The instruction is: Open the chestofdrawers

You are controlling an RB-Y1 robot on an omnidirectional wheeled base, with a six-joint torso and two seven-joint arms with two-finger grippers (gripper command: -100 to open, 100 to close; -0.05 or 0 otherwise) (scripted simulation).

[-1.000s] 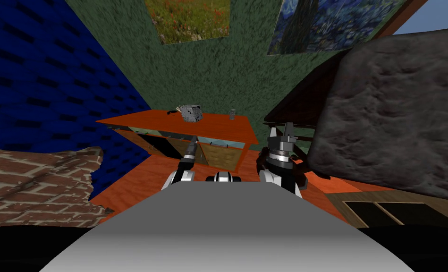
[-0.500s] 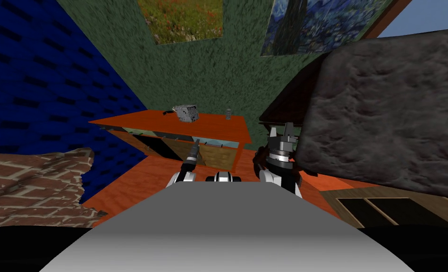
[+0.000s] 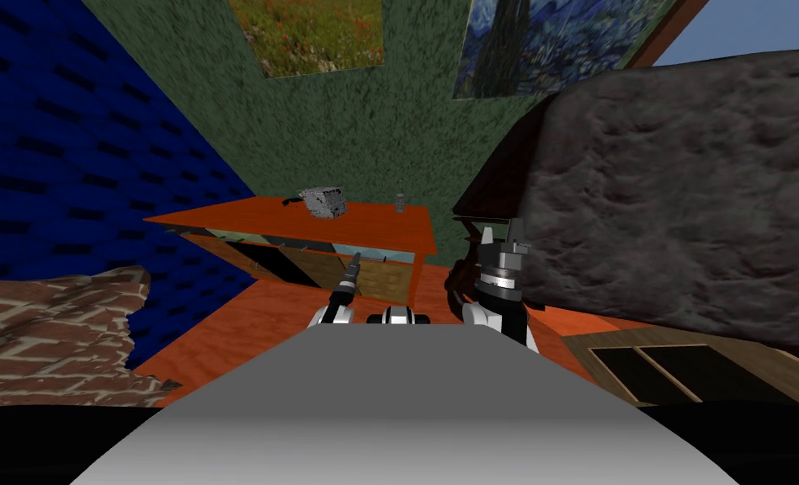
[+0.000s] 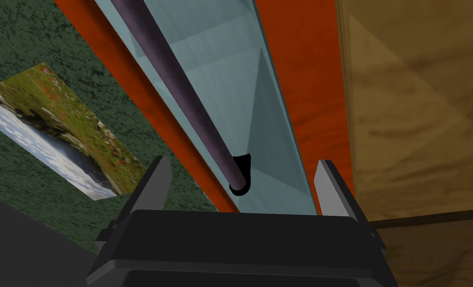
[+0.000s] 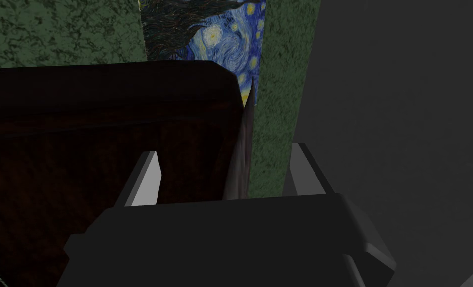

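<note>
Head view: chest of drawers (image 3: 338, 227) ahead against green wall (image 3: 347, 126). Orange top serves as surface, carrying a grey boxy item (image 3: 323, 202) and a small bottle (image 3: 400, 201). Blue wall (image 3: 69, 168) tight on its left end. Dark brown furniture (image 3: 494, 181) and grey bed (image 3: 684, 194) close on its right. Orange floor (image 3: 254, 320) open in between. Left tool (image 3: 355, 261) up at the chest's front, just under the top's edge. Right tool (image 3: 501, 234) raised beside the bed's edge.

Left wrist view: fingers (image 4: 155, 179) spread apart, gripping nothing. End of dark bar handle (image 4: 180, 84) between them, touching neither. Pale blue drawer front (image 4: 260, 109) behind the bar, orange frame strip (image 4: 305, 74) then tan panel (image 4: 419, 99) alongside.

Right wrist view: fingers (image 5: 145, 179) spread, empty. Corner edge of the dark brown furniture in the gap, starry painting (image 5: 205, 35) beyond.
</note>
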